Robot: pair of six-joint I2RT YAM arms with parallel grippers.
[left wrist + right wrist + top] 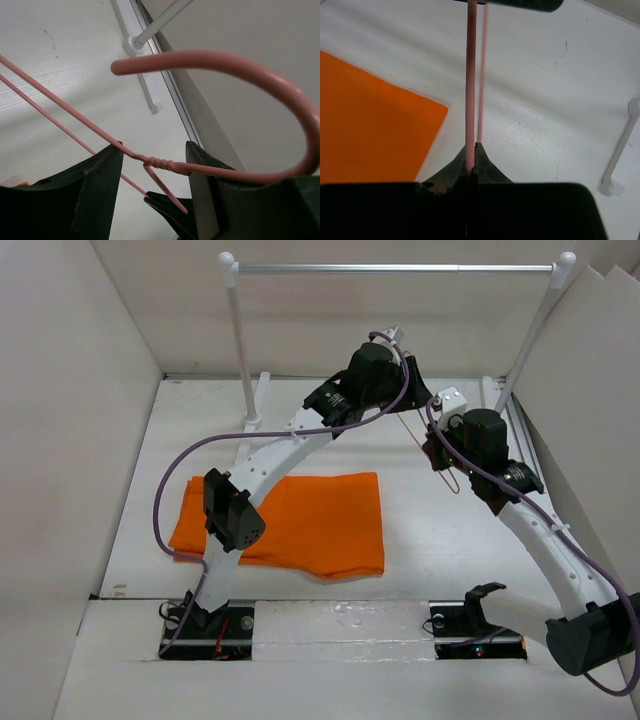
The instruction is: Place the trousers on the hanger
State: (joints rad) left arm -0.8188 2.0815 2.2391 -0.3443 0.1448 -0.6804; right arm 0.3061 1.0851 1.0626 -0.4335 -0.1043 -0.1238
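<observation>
Orange trousers [300, 520] lie folded flat on the white table [440, 540], left of centre, with the left arm crossing above them. They are not on the hanger yet and sit well apart from it.

Mid-frame, toward the back, the left gripper [155, 147] is at the pink wire hanger [225, 60]. Its jaws are apart with the twisted neck between them, so it stands open around the neck. The hook curves up over the right-hand finger [205, 200]. The wire touches that finger; contact with the other finger is unclear.

Right of that, the right gripper [471, 147] is pinched tight on one straight wire of the hanger, with a second wire running just beside it. Orange cloth shows at the left of the right wrist view. The hanger spans between the two grippers, right of centre.

Behind, a silver rail [400, 268] on white posts [238, 340] runs across the back.
</observation>
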